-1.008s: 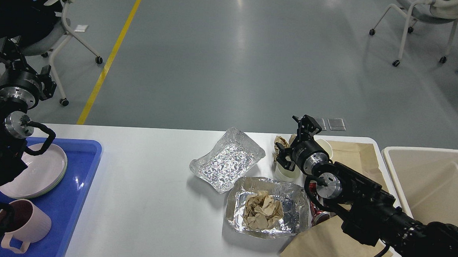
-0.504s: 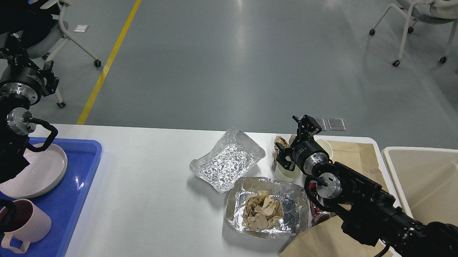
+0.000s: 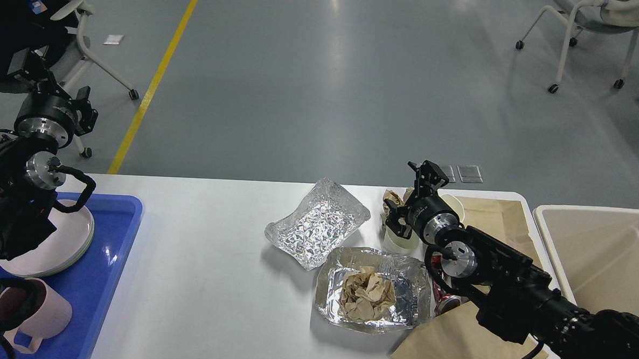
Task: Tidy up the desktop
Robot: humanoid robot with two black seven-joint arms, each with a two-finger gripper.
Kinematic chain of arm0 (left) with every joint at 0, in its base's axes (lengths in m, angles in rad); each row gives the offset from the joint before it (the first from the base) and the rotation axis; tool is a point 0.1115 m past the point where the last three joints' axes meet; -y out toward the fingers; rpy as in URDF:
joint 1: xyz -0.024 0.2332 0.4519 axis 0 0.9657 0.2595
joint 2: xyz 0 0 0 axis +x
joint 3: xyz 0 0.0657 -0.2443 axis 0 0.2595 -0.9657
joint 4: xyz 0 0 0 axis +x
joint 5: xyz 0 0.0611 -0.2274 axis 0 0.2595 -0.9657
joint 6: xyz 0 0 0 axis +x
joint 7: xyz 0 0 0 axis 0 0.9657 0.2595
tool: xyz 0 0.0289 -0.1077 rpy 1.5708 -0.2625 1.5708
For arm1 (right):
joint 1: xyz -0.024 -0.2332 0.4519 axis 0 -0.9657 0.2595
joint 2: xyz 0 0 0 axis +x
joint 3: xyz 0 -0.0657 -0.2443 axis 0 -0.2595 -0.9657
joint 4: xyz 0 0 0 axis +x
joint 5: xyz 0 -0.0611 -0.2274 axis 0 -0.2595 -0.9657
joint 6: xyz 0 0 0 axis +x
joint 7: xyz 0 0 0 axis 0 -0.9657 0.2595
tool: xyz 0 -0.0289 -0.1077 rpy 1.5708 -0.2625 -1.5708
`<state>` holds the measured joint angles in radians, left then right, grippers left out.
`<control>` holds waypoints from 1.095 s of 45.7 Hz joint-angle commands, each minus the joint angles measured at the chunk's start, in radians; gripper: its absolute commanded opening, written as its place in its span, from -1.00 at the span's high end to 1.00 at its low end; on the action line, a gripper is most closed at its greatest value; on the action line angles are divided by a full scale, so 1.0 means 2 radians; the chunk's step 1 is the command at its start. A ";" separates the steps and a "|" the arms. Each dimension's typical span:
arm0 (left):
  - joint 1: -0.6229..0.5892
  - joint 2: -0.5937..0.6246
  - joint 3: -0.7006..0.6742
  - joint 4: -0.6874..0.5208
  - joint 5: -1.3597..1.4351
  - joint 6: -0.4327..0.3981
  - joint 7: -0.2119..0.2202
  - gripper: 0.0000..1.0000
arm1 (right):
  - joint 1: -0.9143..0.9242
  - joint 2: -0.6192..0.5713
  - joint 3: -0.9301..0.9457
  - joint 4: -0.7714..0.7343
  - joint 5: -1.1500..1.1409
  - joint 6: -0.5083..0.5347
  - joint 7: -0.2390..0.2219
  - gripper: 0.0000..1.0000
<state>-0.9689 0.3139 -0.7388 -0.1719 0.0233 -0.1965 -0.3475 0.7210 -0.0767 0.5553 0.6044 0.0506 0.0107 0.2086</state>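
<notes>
The white desktop [image 3: 203, 250] carries litter at its right half. An empty crumpled foil tray [image 3: 317, 222] lies beside a second foil tray [image 3: 400, 312] that holds a ball of brown paper [image 3: 367, 295]. My right gripper [image 3: 409, 195] hangs open and empty just above a pale cup [image 3: 400, 241], next to a scrap of crumpled brown paper [image 3: 392, 198]. My left gripper [image 3: 51, 89] is raised beyond the table's far left edge, above the blue tray [image 3: 105, 278]. Its fingers are open and can be told apart.
The blue tray holds stacked pale plates [image 3: 52, 243] and a pink mug [image 3: 41, 313]. A beige bin [image 3: 607, 257] stands at the right. A brown paper bag [image 3: 493, 217], a white cup [image 3: 455, 203] and a red can [image 3: 448, 302] lie under my right arm.
My left arm has moved slightly to the right. My right arm and the litter have not moved.
</notes>
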 commanded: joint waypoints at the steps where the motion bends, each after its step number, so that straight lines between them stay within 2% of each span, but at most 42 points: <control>1: 0.002 -0.011 0.000 0.000 0.000 0.000 0.003 -0.93 | 0.000 0.000 0.000 0.000 0.000 0.000 0.000 -1.00; 27: 0.028 -0.031 0.009 0.000 0.001 0.000 -0.006 -0.93 | 0.000 0.000 0.000 0.000 0.000 0.000 0.000 -1.00; 40: 0.044 -0.058 0.010 0.000 0.006 0.000 -0.043 -0.93 | 0.000 0.000 0.000 0.000 0.000 0.000 0.000 -1.00; 46: 0.044 -0.064 0.010 0.000 0.006 0.000 -0.084 -0.93 | 0.000 0.000 0.000 0.000 0.000 0.000 0.000 -1.00; 50: 0.047 -0.074 0.010 0.000 0.006 0.000 -0.099 -0.93 | 0.000 0.000 0.000 0.000 0.000 0.000 0.000 -1.00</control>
<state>-0.8809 0.1871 -0.7194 -0.1717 0.0350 -0.1965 -0.5006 0.7210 -0.0767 0.5553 0.6044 0.0506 0.0107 0.2086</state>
